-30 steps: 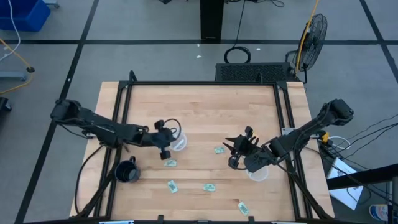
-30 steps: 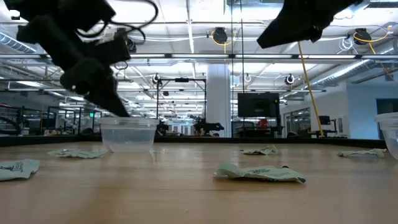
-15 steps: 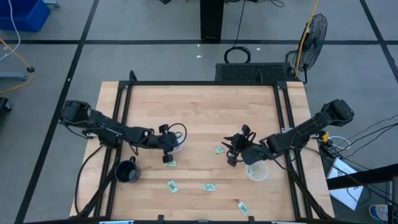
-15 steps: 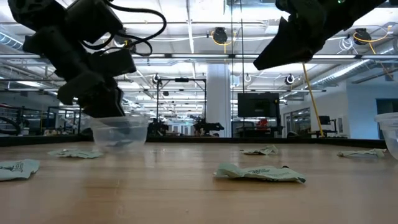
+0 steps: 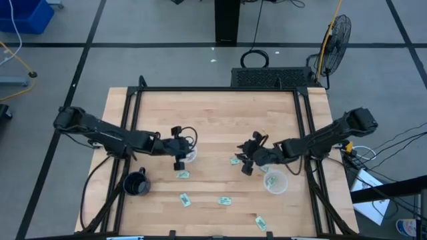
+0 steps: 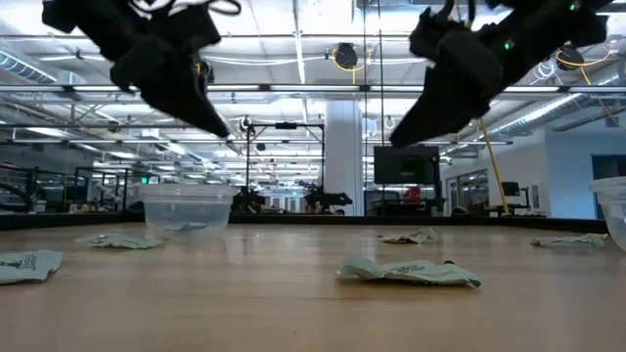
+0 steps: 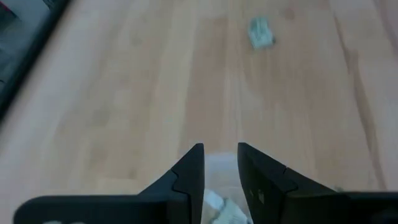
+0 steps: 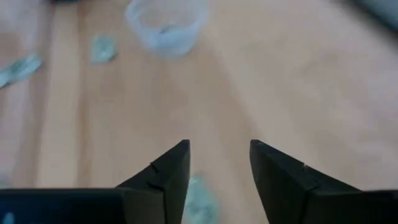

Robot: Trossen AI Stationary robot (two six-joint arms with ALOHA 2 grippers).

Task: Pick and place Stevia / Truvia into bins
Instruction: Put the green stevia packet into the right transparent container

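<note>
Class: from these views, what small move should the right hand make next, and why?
Probably straight down. The right hand hovers open above a green-and-white sachet lying loose on the table, seen between its fingers, so lowering would bracket it for a grasp. The left hand is over a clear cup.

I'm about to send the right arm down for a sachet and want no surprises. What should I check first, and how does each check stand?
1. Open right hand: ok, fingers apart.
2. Target sachet lined up: ok, it lies below the gap between the fingers.
3. Hand down at the table: not ok, it hangs above the wood.
4. Upright right cup: ok.
5. Empty left hand: ok, open above the left cup, which holds dropped sachets.
</note>
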